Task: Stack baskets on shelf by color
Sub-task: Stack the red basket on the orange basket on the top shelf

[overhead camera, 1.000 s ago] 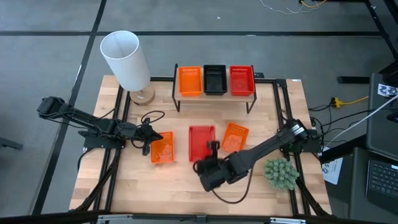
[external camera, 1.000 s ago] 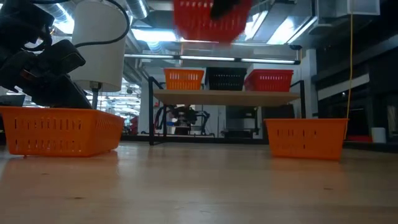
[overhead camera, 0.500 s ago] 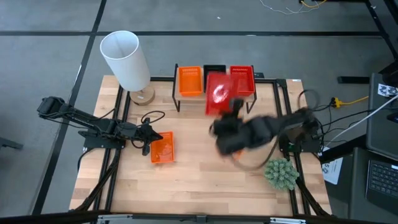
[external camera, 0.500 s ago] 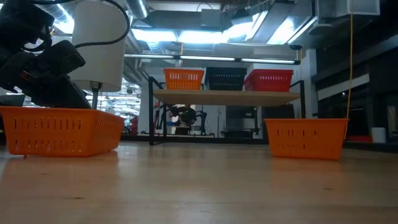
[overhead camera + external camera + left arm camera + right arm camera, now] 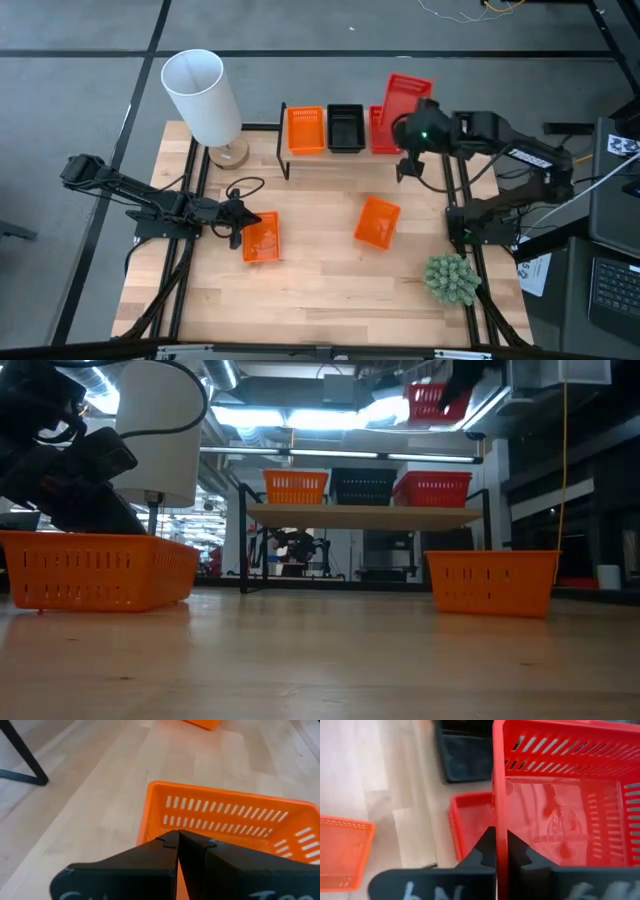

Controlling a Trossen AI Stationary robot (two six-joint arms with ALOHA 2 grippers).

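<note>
1. The shelf (image 5: 346, 158) stands at the table's far edge with three baskets in a row on it: an orange basket (image 5: 306, 130) on the left, a black basket (image 5: 346, 128) in the middle and a red basket (image 5: 381, 137) on the right, the last partly covered from above by the raised one.
2. A second red basket (image 5: 407, 97) is held in the air over the shelf's right end, above the red one already there. In the low view only part of it shows (image 5: 428, 401), high up and partly behind the dark arm.
3. The right gripper (image 5: 501, 851) is clamped narrowly on that raised basket's rim, one finger either side of the wall; in the high view its fingers are hidden under the arm's body.
4. An orange basket at the left (image 5: 261, 238) rests on the table, and the left gripper (image 5: 178, 840) is over it with the fingers shut, holding nothing. The basket's right corner is cut off in the left wrist view.
5. Another orange basket (image 5: 377, 221) lies tilted on the table's middle, well apart from both grippers.
6. A white lamp (image 5: 205, 98) stands at the far left corner and a green plant (image 5: 451, 278) near the right edge.
</note>
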